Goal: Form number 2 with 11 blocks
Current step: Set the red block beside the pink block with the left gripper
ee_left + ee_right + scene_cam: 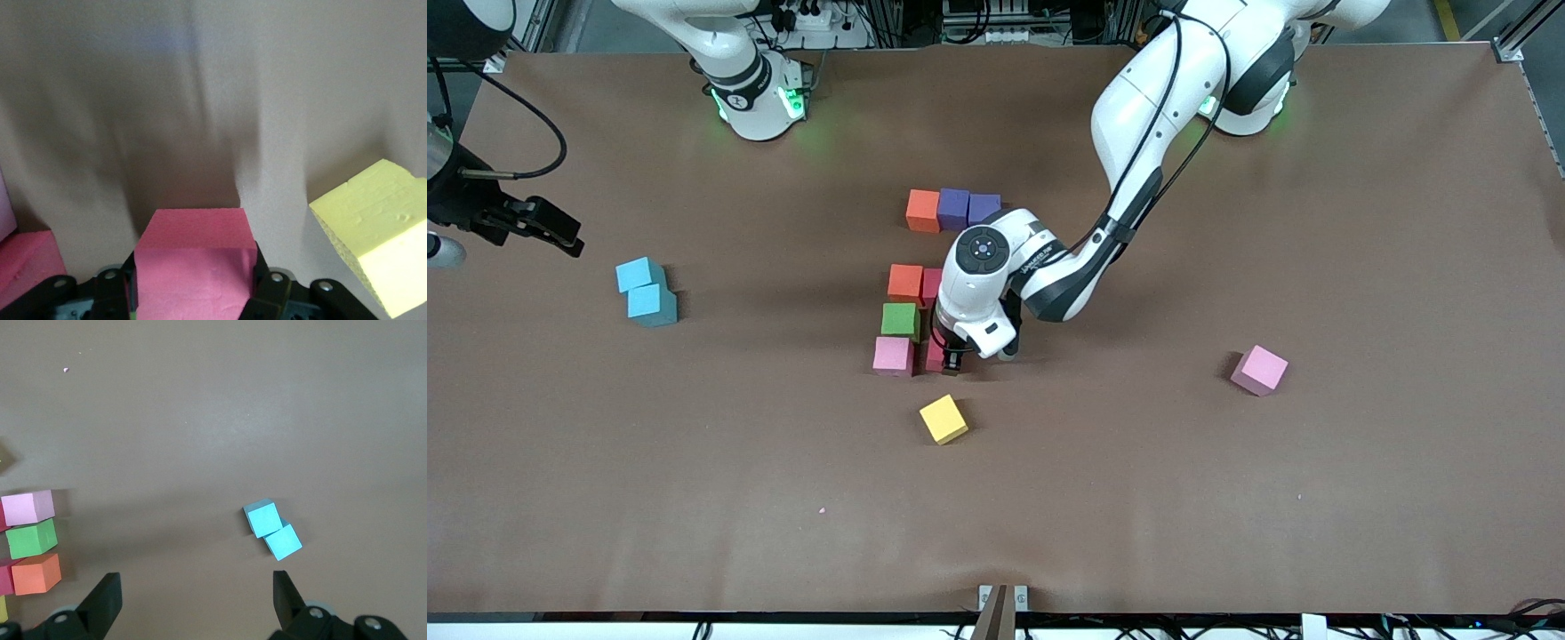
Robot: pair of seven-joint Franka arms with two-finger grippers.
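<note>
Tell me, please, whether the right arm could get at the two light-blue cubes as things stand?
Probably yes. The right gripper hangs open over the table's right-arm end, and the light-blue cubes lie on bare cloth with nothing around them. The left gripper, shut on a crimson cube, is busy at the digit.

Robotics lab: brown-covered table [1360, 498], aluminium framing [1522, 31], cabling.

the left arm's wrist [983, 289] hides much of the block cluster [907, 320], including the crimson cube [195, 270].

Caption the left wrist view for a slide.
Left gripper shut on a crimson-red cube, a yellow cube beside it.
</note>
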